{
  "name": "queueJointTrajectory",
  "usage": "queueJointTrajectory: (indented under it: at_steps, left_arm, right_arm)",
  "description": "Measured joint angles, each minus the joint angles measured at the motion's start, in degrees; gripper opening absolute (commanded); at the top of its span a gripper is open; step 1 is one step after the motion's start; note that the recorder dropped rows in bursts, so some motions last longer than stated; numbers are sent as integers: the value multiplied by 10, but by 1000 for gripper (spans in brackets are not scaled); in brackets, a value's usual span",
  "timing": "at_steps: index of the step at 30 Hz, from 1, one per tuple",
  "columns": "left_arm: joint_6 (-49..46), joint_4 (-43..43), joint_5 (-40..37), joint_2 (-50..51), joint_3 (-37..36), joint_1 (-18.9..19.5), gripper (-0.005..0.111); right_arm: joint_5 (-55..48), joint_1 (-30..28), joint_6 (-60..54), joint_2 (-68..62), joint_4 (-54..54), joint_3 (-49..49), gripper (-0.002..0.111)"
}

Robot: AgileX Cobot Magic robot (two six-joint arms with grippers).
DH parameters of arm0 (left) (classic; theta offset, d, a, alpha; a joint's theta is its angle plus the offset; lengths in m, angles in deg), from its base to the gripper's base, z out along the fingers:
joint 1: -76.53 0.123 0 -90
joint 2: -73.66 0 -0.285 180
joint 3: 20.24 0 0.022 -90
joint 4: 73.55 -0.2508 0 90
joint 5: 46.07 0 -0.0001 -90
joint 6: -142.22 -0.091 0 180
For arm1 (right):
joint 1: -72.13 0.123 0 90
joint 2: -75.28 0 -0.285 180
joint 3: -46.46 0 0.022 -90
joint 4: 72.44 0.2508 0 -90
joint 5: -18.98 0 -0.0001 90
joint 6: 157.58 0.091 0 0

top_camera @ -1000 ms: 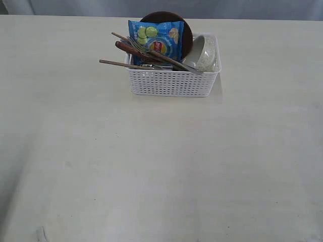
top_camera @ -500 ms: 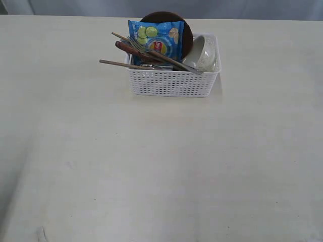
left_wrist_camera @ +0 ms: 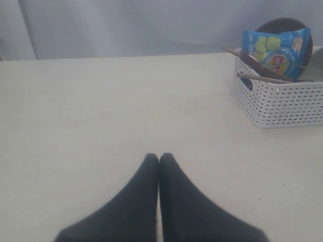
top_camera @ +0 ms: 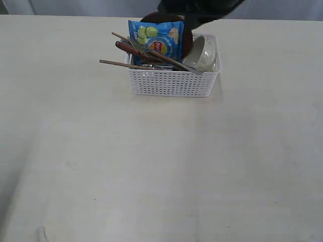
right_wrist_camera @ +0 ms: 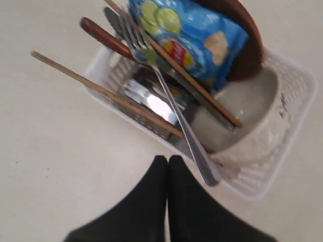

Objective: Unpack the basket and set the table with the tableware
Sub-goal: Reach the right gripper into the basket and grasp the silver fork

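The white basket (top_camera: pixel 174 83) stands at the far middle of the table (top_camera: pixel 151 166). It holds a white bowl (top_camera: pixel 204 53) on its side, a brown plate (top_camera: pixel 187 35) standing on edge, a steel fork (right_wrist_camera: pixel 171 106), a reddish-brown spoon handle (right_wrist_camera: pixel 103 38) and two chopsticks (right_wrist_camera: pixel 101 91). My right gripper (right_wrist_camera: pixel 167 159) is shut and empty, hovering just off the basket's rim (right_wrist_camera: pixel 298 101) near the fork's handle end. Its dark arm (top_camera: pixel 197 7) shows over the back of the basket. My left gripper (left_wrist_camera: pixel 159 157) is shut and empty over bare table, well away from the basket (left_wrist_camera: pixel 282 103).
A blue chip bag (top_camera: pixel 156 40) leans against the plate inside the basket, among the cutlery. Something shiny and steel (right_wrist_camera: pixel 151 98) lies low in the basket under the chopsticks. A grey curtain (left_wrist_camera: pixel 151 25) hangs behind the table's far edge.
The dark right arm has come into the exterior view at the top, over the back of the basket. The basket and its contents have not moved.
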Motion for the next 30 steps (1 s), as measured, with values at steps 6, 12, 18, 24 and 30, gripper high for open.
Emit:
queueJointTrajectory:
  at_steps: [6,12,18,24,30]
  left_arm:
    - [0,0,0,0,0,0,0]
    - [0,0,0,0,0,0,0]
    - [0,0,0,0,0,0,0]
    - [0,0,0,0,0,0,0]
    - [0,0,0,0,0,0,0]
  right_arm:
    - [-35,38,-44,-74,7,-102,1]
    - [-182,37,-61,-199,-14,-262,29]
    - [-202,28,-108,-286,-24,-371,48]
    - [-207,7,-130,-315,-20,-388,48]
    - [-207,-24,-165,-338,52,-388,48]
